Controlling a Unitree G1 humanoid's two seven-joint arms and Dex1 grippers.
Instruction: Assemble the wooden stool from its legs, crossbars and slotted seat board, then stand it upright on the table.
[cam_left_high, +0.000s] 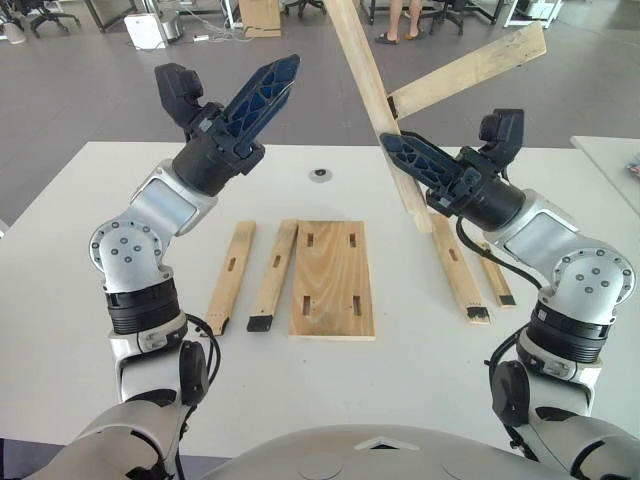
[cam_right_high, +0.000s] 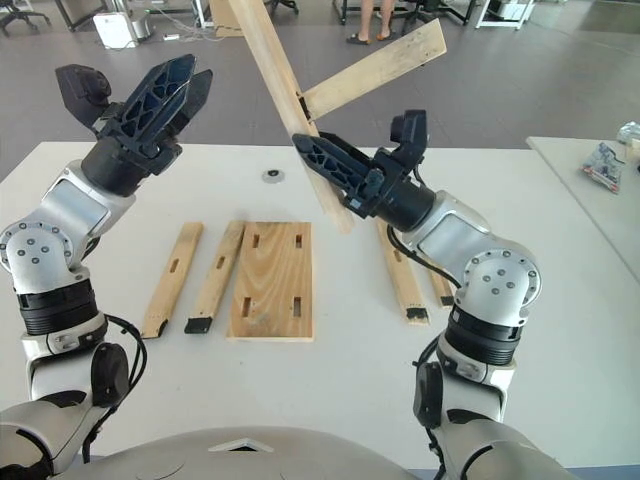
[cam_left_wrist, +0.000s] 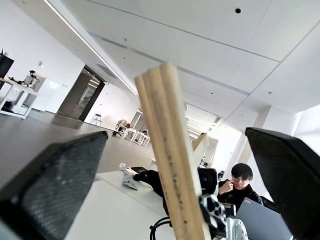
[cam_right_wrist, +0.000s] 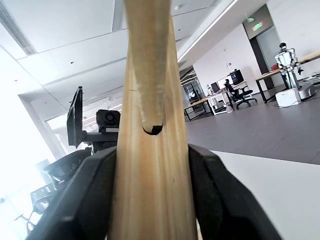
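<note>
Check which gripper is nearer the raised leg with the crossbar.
Right. The right gripper is shut on the raised leg; the left gripper hangs open to its left, not touching it.

Head stereo pair facing 12 o'clock, downward over one table; wrist cameras close, tilted ceilingward, sharing the raised leg.
</note>
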